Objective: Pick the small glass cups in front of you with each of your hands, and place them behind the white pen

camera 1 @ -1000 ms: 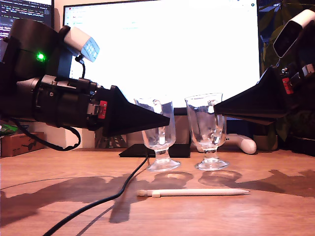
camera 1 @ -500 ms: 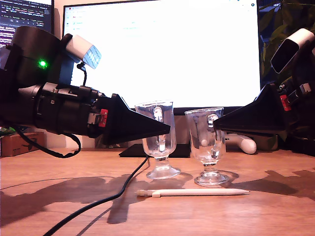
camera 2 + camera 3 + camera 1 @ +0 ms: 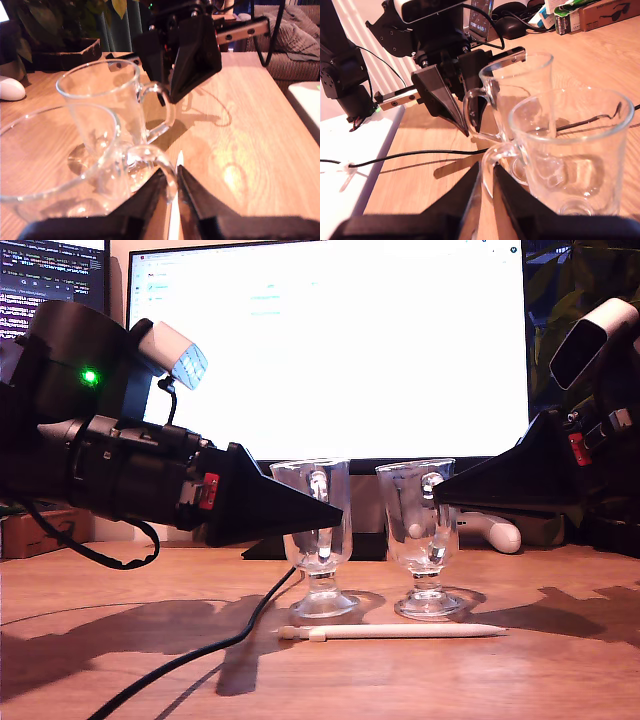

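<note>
My first gripper (image 3: pixel 170 176) is pinched on the first cup's (image 3: pixel 318 512) handle, at the exterior view's left. My second gripper (image 3: pixel 486 169) is clamped on the second cup's (image 3: pixel 421 512) handle, at that view's right. Both cups are upright, side by side, just behind the pen (image 3: pixel 395 631). Their feet look to be down on the table (image 3: pixel 560 670), though full contact is hard to tell.

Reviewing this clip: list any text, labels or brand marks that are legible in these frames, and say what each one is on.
None can be read.
Monitor: faint lines of text, washed out by glare.
Second screen: code lines, too small.
Cardboard box: a glasses picture, print too blurred.
Green box: print too blurred.
</note>
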Controlling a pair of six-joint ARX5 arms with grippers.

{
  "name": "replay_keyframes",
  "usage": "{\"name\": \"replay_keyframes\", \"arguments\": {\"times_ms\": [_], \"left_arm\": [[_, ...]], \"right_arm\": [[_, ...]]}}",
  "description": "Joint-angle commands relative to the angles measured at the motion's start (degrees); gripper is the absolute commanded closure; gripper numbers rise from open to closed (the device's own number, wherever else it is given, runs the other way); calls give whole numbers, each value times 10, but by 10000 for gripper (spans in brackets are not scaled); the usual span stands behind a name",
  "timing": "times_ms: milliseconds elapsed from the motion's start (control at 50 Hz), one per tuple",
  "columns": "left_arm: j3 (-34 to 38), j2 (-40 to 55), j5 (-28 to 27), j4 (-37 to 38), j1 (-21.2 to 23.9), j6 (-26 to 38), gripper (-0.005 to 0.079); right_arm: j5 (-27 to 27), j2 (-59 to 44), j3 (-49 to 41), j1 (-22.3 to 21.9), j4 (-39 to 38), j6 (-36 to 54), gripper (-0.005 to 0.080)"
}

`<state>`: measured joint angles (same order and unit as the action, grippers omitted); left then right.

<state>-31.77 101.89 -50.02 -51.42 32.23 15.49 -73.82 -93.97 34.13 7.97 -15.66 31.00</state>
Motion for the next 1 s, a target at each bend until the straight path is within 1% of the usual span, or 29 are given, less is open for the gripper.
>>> {"name": "replay_keyframes", "arguments": {"times_ms": [0, 360, 820, 880, 980], "left_arm": [[-9, 9, -3, -11, 3, 10, 761], [-10, 9, -3, -9, 3, 23, 762], [-17, 9, -5, 2, 3, 25, 761], [-19, 9, -5, 6, 3, 25, 760], [-19, 9, -5, 6, 3, 25, 723]], "right_arm": [[-6, 8, -3, 3, -3, -10, 765], [-6, 8, -3, 14, -3, -12, 765], [-6, 8, -3, 14, -3, -26, 763], [-6, 8, -3, 14, -3, -27, 736], [-6, 8, -3, 14, 1, -27, 697]]}}
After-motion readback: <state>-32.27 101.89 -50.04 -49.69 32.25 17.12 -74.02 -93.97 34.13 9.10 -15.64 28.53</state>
